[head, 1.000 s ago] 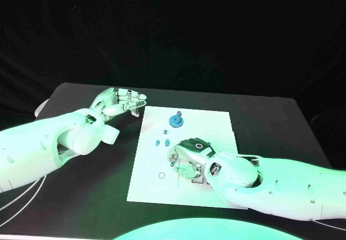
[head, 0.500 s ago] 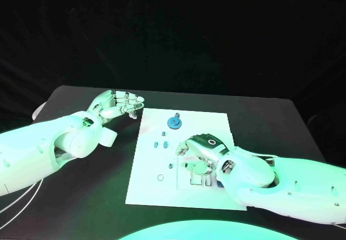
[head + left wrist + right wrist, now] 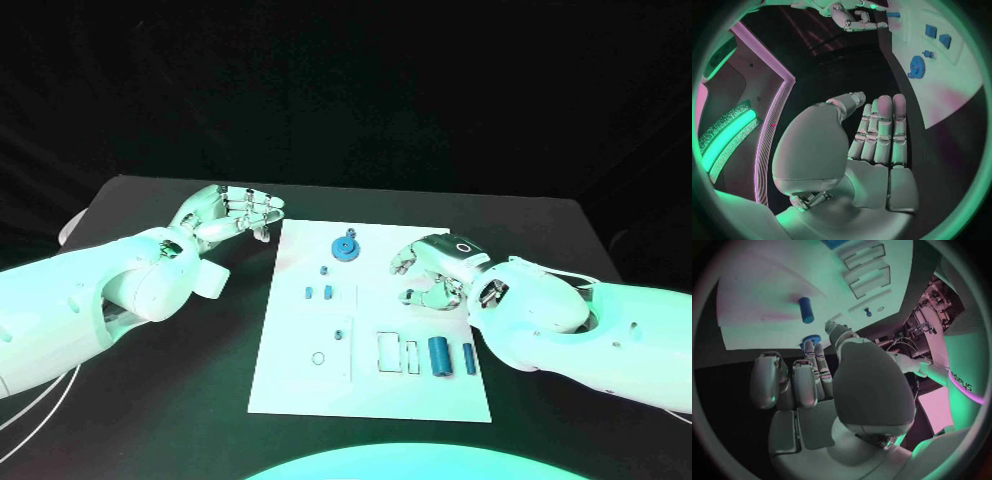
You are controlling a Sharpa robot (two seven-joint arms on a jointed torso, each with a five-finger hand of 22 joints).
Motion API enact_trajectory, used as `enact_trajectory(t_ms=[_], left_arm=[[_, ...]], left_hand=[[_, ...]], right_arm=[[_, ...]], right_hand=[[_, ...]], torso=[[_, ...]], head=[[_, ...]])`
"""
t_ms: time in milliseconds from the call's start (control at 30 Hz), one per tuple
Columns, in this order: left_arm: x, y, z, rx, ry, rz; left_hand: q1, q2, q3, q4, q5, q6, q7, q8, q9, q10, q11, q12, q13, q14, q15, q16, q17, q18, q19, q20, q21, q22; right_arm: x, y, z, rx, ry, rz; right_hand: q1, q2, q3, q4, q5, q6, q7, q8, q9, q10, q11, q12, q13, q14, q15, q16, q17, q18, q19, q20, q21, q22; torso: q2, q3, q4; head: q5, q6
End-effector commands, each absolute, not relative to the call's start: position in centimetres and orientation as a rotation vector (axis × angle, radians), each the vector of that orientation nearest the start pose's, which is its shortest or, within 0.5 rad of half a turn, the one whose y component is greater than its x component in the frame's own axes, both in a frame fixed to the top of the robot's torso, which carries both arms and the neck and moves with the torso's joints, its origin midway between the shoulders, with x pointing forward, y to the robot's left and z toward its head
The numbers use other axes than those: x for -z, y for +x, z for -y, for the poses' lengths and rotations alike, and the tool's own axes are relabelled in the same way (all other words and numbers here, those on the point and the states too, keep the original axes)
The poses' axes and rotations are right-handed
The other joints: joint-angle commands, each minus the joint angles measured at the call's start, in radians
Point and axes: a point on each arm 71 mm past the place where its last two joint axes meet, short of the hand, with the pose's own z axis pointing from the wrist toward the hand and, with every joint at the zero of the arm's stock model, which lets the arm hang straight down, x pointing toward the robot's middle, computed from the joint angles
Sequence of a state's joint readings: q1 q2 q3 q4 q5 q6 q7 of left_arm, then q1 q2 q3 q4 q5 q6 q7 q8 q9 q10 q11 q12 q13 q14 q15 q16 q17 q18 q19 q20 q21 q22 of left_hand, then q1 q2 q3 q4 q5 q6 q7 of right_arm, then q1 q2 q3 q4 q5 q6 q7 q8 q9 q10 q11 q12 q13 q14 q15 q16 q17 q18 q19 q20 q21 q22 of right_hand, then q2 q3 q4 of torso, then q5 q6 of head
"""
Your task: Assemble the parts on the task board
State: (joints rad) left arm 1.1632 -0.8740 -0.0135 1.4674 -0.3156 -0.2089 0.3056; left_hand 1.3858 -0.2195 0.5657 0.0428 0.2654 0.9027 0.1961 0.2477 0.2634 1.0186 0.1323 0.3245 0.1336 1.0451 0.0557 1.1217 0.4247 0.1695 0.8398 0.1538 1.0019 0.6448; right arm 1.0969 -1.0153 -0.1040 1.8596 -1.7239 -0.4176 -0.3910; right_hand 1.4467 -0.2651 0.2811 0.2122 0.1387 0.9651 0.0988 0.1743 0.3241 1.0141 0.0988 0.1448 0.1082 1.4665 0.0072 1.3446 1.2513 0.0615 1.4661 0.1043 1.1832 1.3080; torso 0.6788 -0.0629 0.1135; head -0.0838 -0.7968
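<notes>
My right hand [image 3: 433, 272] hovers curled and empty over the board [image 3: 433, 395]; I risk knocking the gear [image 3: 348, 244]. Left hand [image 3: 231, 212] idles empty, fingers straight.

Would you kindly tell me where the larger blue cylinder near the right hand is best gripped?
Pinch the larger blue cylinder across its middle, coming from above. It lies flat on the white board, its long sides exposed, a smaller one close beside it.

Gear [image 3: 346, 245] at the task board's [image 3: 433, 400] far end, two cylinders [image 3: 438, 356] near-right.
</notes>
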Motion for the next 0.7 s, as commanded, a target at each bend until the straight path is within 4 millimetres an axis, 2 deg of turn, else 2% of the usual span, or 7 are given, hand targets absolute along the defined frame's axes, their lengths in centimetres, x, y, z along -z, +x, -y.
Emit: enact_trajectory(t_ms=[33,100,467,567,700], left_arm=[[19.1,49.1,-22.9,1.451,-0.833,-1.603],[19.1,49.1,-22.9,1.451,-0.833,-1.603],[19.2,49.1,-23.0,1.451,-0.833,-1.604],[19.2,49.1,-23.0,1.45,-0.834,-1.604],[19.2,49.1,-23.0,1.449,-0.834,-1.604]], left_hand=[[0.001,0.008,0.0,-0.006,0.004,0.002,0.002,0.004,-0.001,-0.007,-0.002,0.006,0.0,-0.007,-0.001,-0.005,-0.001,0.014,-0.004,-0.001,-0.006,-0.001],[0.001,0.008,0.0,-0.006,0.004,0.002,0.002,0.004,-0.001,-0.007,-0.002,0.006,0.0,-0.007,-0.001,-0.005,-0.001,0.014,-0.004,-0.001,-0.006,-0.001],[0.001,0.008,-0.001,-0.006,0.004,0.002,0.002,0.004,-0.001,-0.008,-0.002,0.006,0.0,-0.007,-0.001,-0.005,-0.001,0.014,-0.004,-0.001,-0.006,-0.001],[0.001,0.008,-0.001,-0.006,0.004,0.002,0.002,0.004,-0.001,-0.008,-0.002,0.006,0.0,-0.007,-0.001,-0.005,-0.001,0.014,-0.004,-0.001,-0.006,-0.001],[0.001,0.008,-0.001,-0.006,0.004,0.002,0.002,0.004,-0.001,-0.008,-0.002,0.006,0.0,-0.007,-0.001,-0.005,-0.001,0.014,-0.004,-0.001,-0.006,-0.001]], right_arm=[[21.9,39.3,19.9,-0.508,-0.241,-1.759],[22.1,39.4,20.1,-0.498,-0.248,-1.772],[22.7,39.7,20.5,-0.472,-0.265,-1.8],[22.8,39.7,20.4,-0.476,-0.264,-1.801],[23.0,39.8,20.3,-0.484,-0.254,-1.798]], right_hand=[[0.043,0.007,-0.07,0.051,-0.001,0.003,-0.009,-0.012,-0.004,-0.024,0.003,0.022,-0.008,0.028,0.008,0.001,-0.006,0.01,0.004,0.008,-0.02,0.13],[0.058,0.009,-0.095,0.072,0.001,0.005,-0.009,-0.016,-0.005,-0.03,0.004,0.031,-0.011,0.027,0.009,0.003,-0.007,0.01,0.005,0.008,-0.021,0.13],[0.075,0.022,-0.103,0.078,0.002,0.017,-0.006,-0.016,-0.004,-0.016,-0.002,0.054,-0.011,0.033,0.005,0.015,0.005,0.008,0.011,0.005,-0.006,0.135],[0.08,0.031,-0.095,0.077,0.004,0.027,-0.004,-0.016,-0.004,0.0,-0.007,0.069,-0.011,0.038,0.0,0.021,0.012,0.006,0.017,0.002,0.008,0.139],[0.089,0.052,-0.046,0.078,-0.001,0.057,0.002,-0.013,-0.005,0.046,-0.016,0.086,-0.013,0.043,-0.008,0.025,0.014,-0.001,0.03,-0.007,0.045,0.152]], torso=[[0.001,0.0002,0.0001],[0.001,0.0,0.0004],[0.001,0.0006,0.0012],[0.001,0.0007,0.0005],[0.001,0.0005,0.0006]], head=[[-0.001,-0.001],[0.0,-0.002],[0.0,-0.005],[0.0,-0.004],[-0.001,-0.006]])
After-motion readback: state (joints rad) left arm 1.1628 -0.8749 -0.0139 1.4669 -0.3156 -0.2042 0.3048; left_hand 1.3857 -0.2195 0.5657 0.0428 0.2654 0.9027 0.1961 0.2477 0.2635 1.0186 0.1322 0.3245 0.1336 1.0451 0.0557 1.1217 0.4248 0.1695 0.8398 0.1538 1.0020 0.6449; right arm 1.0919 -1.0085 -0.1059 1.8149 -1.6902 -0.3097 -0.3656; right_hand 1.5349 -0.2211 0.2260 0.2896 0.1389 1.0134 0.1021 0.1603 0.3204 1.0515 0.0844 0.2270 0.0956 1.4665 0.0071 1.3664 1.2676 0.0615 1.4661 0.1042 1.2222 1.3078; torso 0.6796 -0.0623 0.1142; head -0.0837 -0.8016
